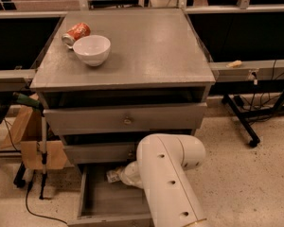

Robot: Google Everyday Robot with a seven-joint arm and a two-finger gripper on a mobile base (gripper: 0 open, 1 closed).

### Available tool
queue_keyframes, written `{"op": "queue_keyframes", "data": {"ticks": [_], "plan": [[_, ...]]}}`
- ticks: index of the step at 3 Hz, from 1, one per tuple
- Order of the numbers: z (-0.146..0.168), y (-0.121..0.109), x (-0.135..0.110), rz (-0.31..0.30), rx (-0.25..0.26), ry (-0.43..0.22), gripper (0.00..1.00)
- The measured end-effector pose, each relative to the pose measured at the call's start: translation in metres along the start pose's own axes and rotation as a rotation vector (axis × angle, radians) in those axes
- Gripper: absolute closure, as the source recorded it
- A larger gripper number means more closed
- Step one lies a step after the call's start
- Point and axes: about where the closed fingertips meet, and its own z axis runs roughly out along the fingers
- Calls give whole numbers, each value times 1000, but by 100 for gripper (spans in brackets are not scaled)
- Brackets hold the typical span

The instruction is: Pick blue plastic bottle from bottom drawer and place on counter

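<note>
The gripper (125,173) is down in the bottom drawer (103,200), by the bottle (113,176) at the drawer's 12 o'clock end. I cannot tell if it grips. Lifting straight up could bump the middle drawer (97,152) and knock the bottle loose.

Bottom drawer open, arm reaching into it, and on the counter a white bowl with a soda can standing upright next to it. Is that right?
Not quite: the can lies on its side, not upright, next to the bowl on the counter, as the camera view shows. The rest holds: the bottom drawer is open, with the arm reaching in and its gripper down inside it.
</note>
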Motion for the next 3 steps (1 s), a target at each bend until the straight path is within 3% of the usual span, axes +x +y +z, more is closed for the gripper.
{"op": "queue_keyframes", "data": {"ticks": [1,3], "plan": [[0,-1,-1,1,1,0,75],[-5,-1,-2,1,11,9,100]]}}
